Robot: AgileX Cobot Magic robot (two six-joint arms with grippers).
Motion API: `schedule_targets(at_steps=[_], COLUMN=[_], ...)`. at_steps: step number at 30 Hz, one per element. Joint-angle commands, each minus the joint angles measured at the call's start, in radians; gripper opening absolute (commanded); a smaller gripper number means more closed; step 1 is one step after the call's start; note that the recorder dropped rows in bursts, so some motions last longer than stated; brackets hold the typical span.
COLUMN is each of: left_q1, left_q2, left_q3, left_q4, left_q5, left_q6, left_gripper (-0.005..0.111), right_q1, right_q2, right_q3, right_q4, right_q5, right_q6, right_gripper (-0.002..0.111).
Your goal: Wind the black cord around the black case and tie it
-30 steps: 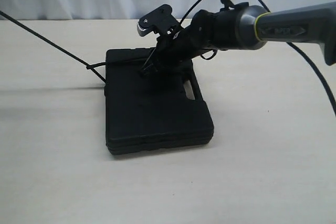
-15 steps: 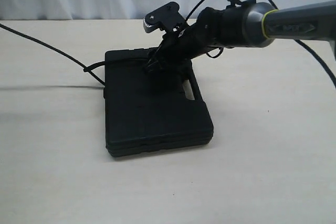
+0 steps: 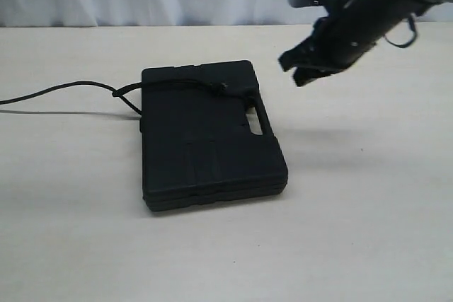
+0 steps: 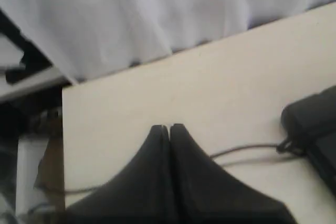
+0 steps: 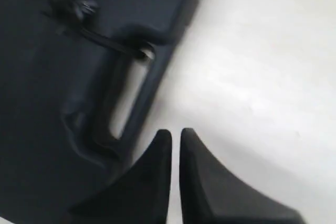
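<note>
Left gripper (image 4: 169, 128) and right gripper (image 3: 296, 70) are both pressed together, empty (neither touches anything), while the black cord (image 3: 177, 84), knotted across the black case (image 3: 205, 139) on the table (image 3: 354, 231), could slip if slack.

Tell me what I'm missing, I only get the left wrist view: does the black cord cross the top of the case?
Observer: Yes, the black cord lies across the lid of the black case near its far edge, with a knot in it.
Operator: Does it reach the handle?
Observer: From the knot a strand runs to the end of the handle slot.
Operator: Where's the right claw?
Observer: The right claw hangs above the table beside the case, shut and empty.
</note>
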Motion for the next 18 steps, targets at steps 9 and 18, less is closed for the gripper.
schedule_targets(at_steps=[9, 18], left_q1=[0.057, -0.153], left_q2=[-0.418, -1.062], left_q3=[0.507, 0.832], left_q4=[-0.127, 0.157], left_q5=[-0.147, -0.393], left_q6=[-0.097, -0.287], left_gripper=[0.0, 0.0], right_q1=[-0.188, -0.067], right_q2=[-1.03, -1.503], right_q3=[0.806, 1.019], right_q4=[0.002, -0.032], right_q5=[-0.637, -0.755], right_q6=[0.138, 0.137], right_gripper=[0.004, 0.004])
